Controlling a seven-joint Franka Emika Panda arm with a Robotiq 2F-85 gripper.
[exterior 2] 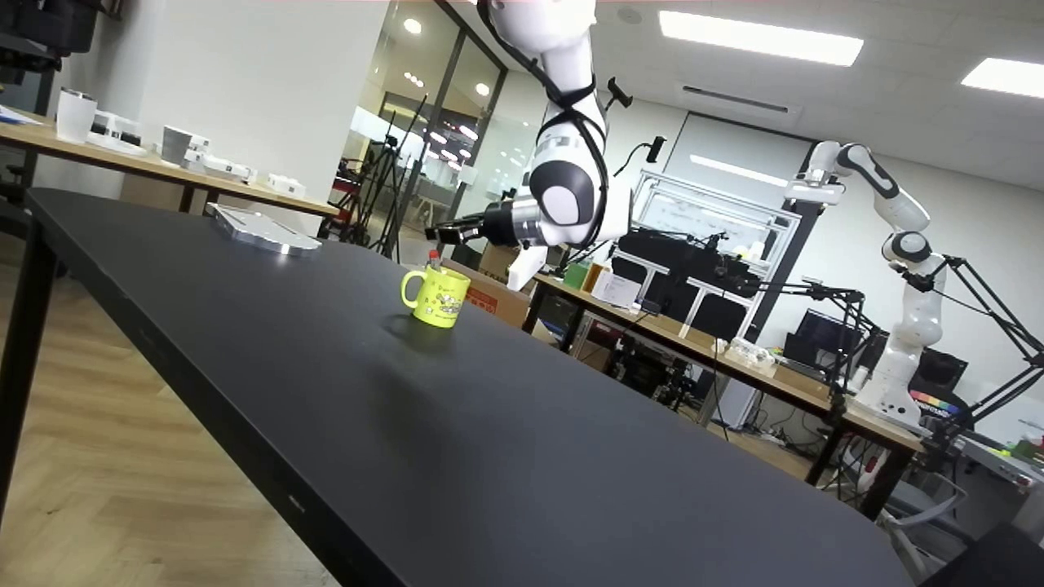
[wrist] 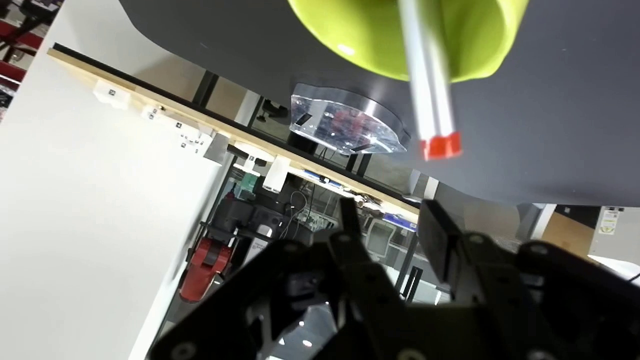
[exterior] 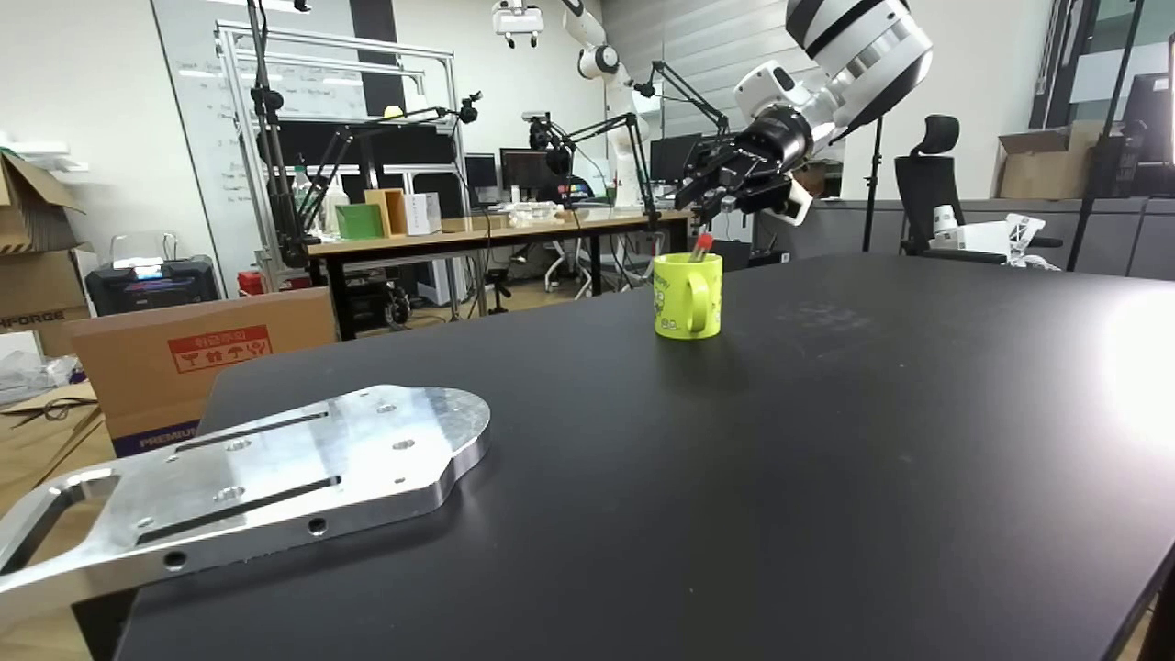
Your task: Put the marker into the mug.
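Red-tipped, the marker (wrist: 429,80) leans inside the mug (exterior: 677,298), near my empty gripper, fingers parted (wrist: 389,210); I judge it light, stiff and slick, best pinched just below its tip.

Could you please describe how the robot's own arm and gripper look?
The arm is rounded and mostly white, with black bands and silvery metal sections. A black cable is strapped along it. The gripper is black and angular, with two slim fingers and linkages dotted with round fastener heads. I can make out no lettering on either.
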